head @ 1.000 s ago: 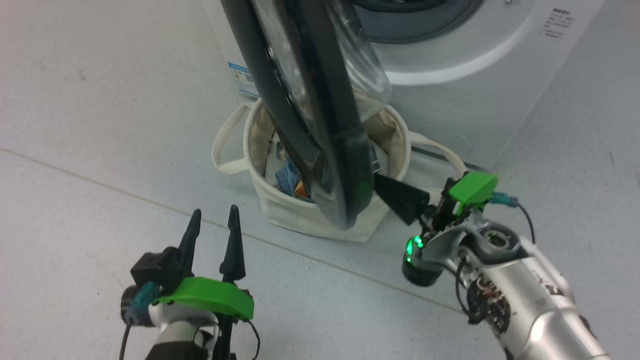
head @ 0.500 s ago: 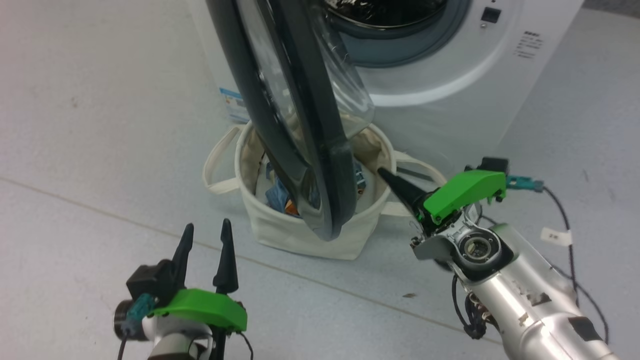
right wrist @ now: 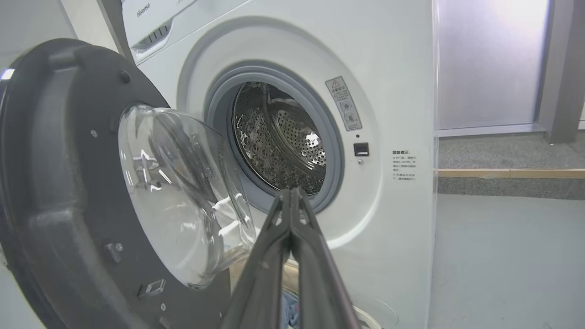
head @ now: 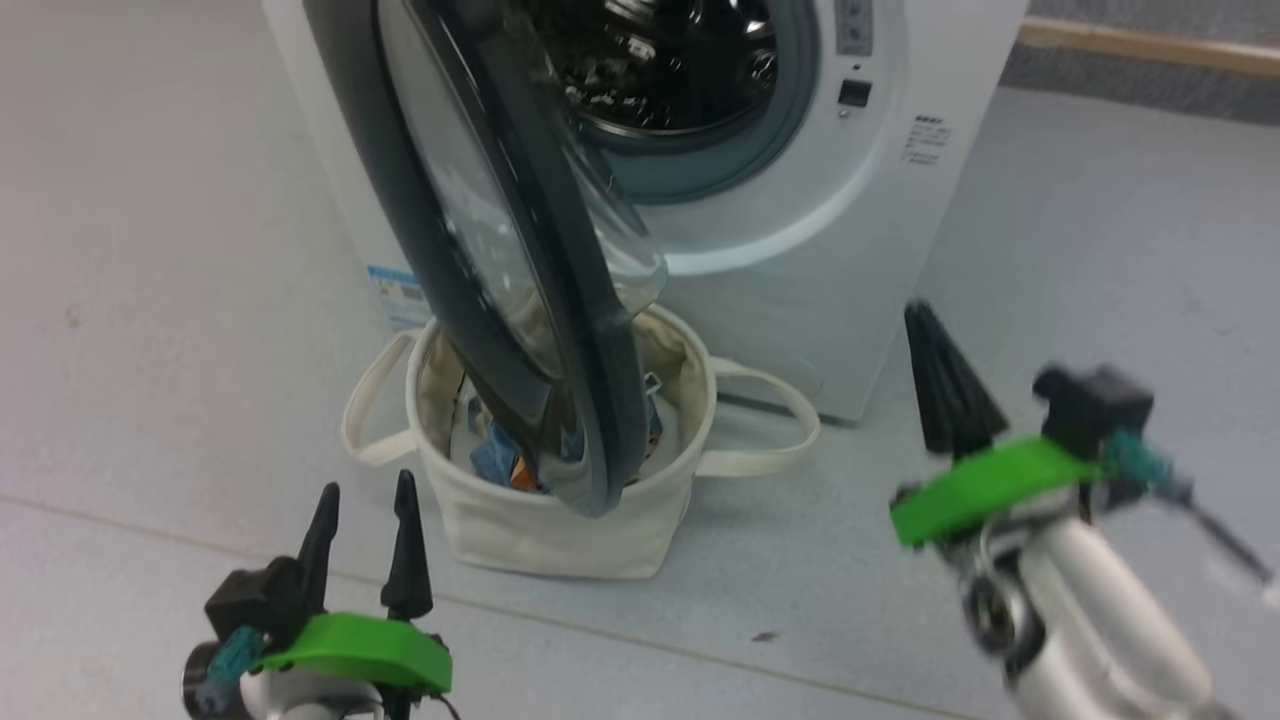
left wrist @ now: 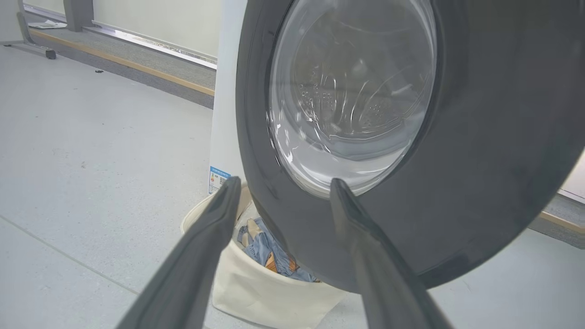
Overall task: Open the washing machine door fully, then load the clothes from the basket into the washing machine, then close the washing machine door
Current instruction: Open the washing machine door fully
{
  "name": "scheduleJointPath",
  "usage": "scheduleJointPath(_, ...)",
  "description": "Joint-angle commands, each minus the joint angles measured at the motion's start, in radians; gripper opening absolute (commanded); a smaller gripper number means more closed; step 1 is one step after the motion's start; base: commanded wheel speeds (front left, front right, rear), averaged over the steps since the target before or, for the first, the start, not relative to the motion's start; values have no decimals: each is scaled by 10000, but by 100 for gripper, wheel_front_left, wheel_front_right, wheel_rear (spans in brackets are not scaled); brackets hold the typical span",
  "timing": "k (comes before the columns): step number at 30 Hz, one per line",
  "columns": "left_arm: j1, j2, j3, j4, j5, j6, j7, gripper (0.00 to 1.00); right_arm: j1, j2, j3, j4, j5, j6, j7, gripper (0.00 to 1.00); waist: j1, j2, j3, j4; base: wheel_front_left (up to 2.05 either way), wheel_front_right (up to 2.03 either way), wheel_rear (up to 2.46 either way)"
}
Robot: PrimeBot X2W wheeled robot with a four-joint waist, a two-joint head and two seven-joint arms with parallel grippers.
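Head view: the washing machine door (head: pixel 480 250) hangs wide open at upper centre, its lower rim over the basket (head: pixel 540 530) at centre, where the clothes (head: pixel 495 460) lie. The left gripper (head: pixel 367 485), lower left, is spread wide and empty. The right gripper (head: pixel 920 315), at right, is pinched closed on nothing.

Left wrist view: the door's outer face looms beyond the spread fingers (left wrist: pixel 205 256).

Right wrist view: the washing machine (right wrist: pixel 397 91) shows its drum mouth (right wrist: pixel 279 137) uncovered.

The opening step looks finished. The next move likely calls for opening the right gripper and taking clothes from the basket.
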Motion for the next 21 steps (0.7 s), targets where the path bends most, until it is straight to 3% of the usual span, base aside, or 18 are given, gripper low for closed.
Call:
scheduleJointPath(1, -102, 154, 393, -386, 93, -45, -59, 100, 542, 260, 20, -420, -338, 2, -118, 0, 1, -1, -266, -191, 0, 0, 0)
scheduleJointPath(4, 291, 154, 690, -608, 193, -214, -59, 100, 2316, 833, -1245, -1489, -1939, 2, -120, 0, 1, -1, -542, -562, 0, 0, 0)
scheduleJointPath(10, 483, 154, 923, -786, 358, -436, -59, 100, 3424, 1244, -2218, -2063, -3097, 2, -121, 0, 1, -1, -587, -943, 0, 0, 0)
scheduleJointPath(11, 497, 154, 933, -827, 385, -479, -59, 100, 3547, 1304, -2371, -2107, -3220, 2, -121, 12, 1, -1, -592, -988, 0, 0, 0)
scheduleJointPath(12, 513, 154, 922, -866, 395, -540, -59, 100, 3653, 1355, -2518, -2136, -3347, 2, -121, 71, 1, -1, -596, -1026, 0, 0, 0)
scheduleJointPath(13, 529, 154, 871, -912, 395, -655, -59, 100, 3737, 1396, -2622, -2147, -3475, 2, -121, 100, 1, -1, -598, -1066, 0, 0, 0)
scheduleJointPath(15, 573, 154, 715, -997, 451, -995, -59, 100, 3841, 1463, -2814, -2194, -3649, 2, -121, 100, 1, -1, -596, -1137, 0, 0, 0)
scheduleJointPath(21, 668, 154, 807, -1089, 561, -1094, -59, 100, 3886, 1552, -3072, -2290, -3969, 2, -121, 100, 1, -1, -550, -1324, 0, 0, 0)
